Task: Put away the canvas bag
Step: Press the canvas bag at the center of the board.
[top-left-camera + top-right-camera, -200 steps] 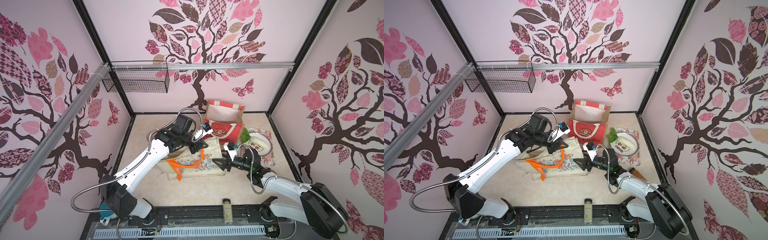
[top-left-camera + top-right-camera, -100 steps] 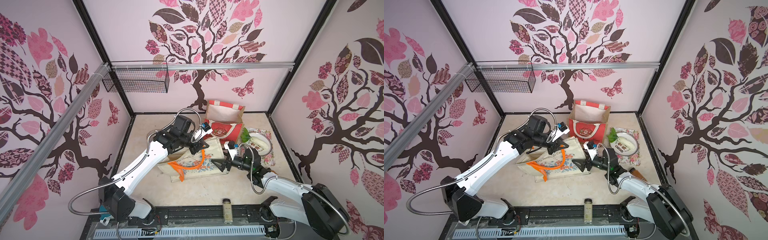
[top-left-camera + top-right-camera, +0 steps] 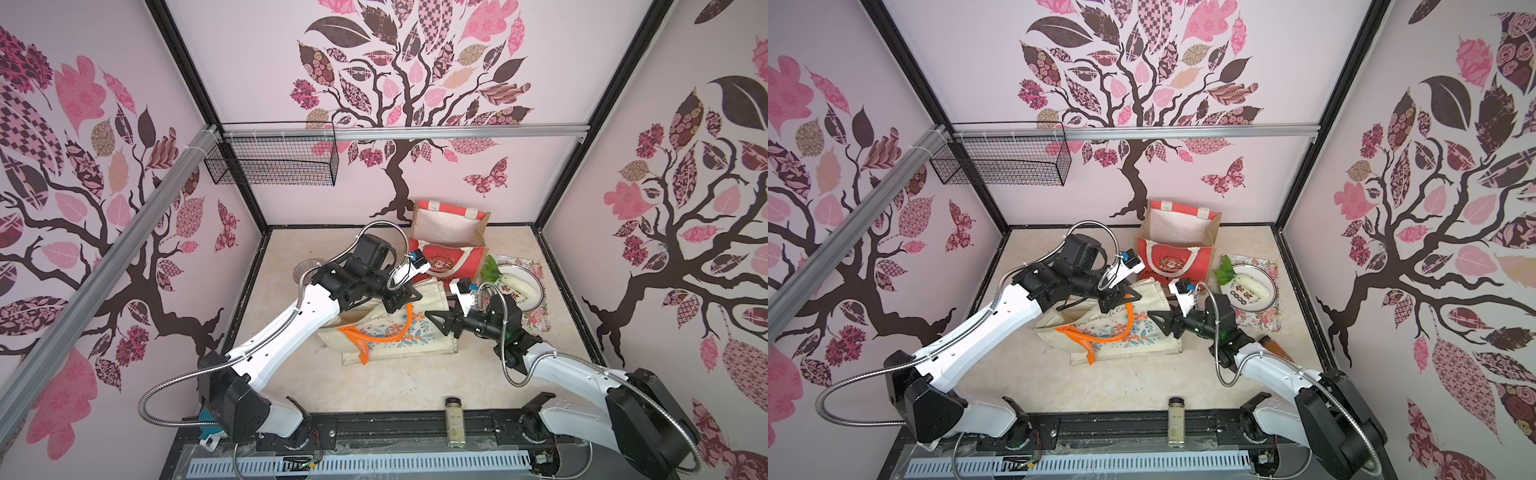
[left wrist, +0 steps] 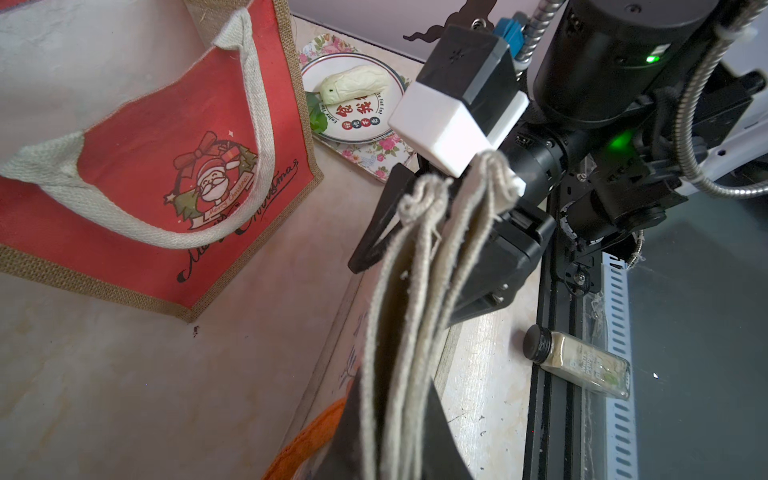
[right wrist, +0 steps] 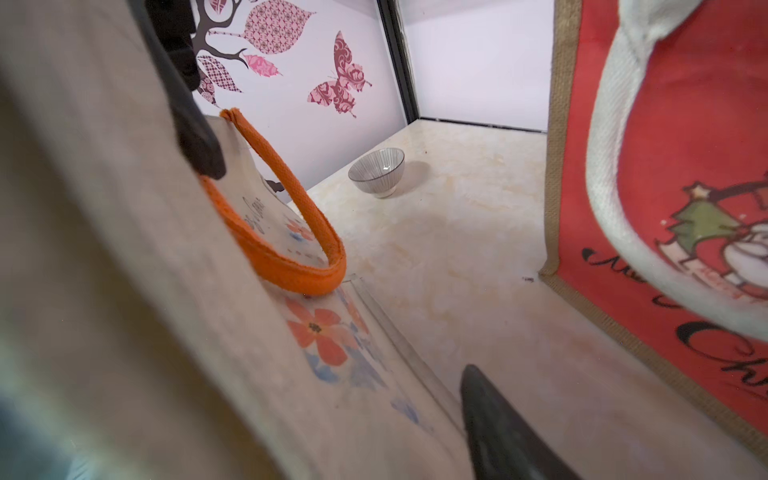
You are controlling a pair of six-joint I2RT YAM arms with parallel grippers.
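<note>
The canvas bag (image 3: 399, 332) is beige with a flower print and orange handles. It lies in the middle of the table in both top views (image 3: 1125, 336). My left gripper (image 3: 401, 301) is shut on the bag's bunched top edge and holds it off the table; in the left wrist view the folds (image 4: 415, 291) run up between its jaws. My right gripper (image 3: 436, 322) is at the bag's right end, with its jaws still open on either side of the cloth. In the right wrist view one finger (image 5: 498, 415) touches the bag's edge, and the other shows too.
A red Christmas jute bag (image 3: 449, 245) stands open at the back. A plate (image 3: 536, 291) with a white vegetable rests on a floral mat at the right. A spice jar (image 3: 455, 422) lies at the front edge. A small bowl (image 5: 377, 171) sits back left, below a wire basket (image 3: 274, 160).
My right gripper has stayed at the bag's end and its jaws have narrowed from wide open. My left gripper has kept its hold and shifted slightly right with the cloth.
</note>
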